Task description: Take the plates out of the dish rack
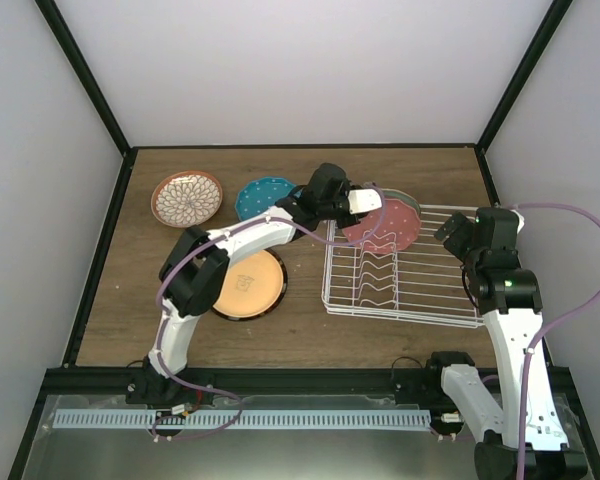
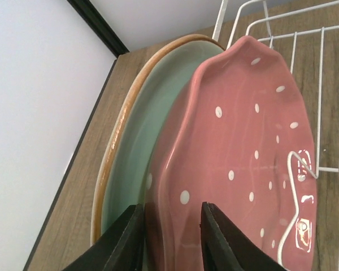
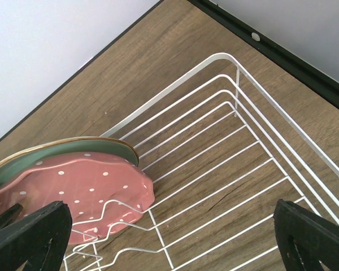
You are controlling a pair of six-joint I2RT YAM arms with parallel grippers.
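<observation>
I count five plates in sight. Three are on the one tabletop [image 1: 310, 335]: one brown-rimmed petal-patterned plate [image 1: 187, 198], one teal dotted plate [image 1: 260, 197] and one tan dark-rimmed plate [image 1: 248, 284]. Two are in the one white wire dish rack [image 1: 435, 290]: one red-pink dotted plate [image 2: 243, 158] and one pale green plate [image 2: 152, 113]. My claws number two: left claw [image 2: 169, 212] and right claw [image 3: 172, 226].

Wood-grain bench [image 1: 300, 340] under left tool [image 1: 378, 208]; white wall [image 1: 300, 70] beyond it; black frame post [image 1: 85, 75] up-left of tool; perforated strip [image 1: 280, 418] along near edge, well behind tool.
</observation>
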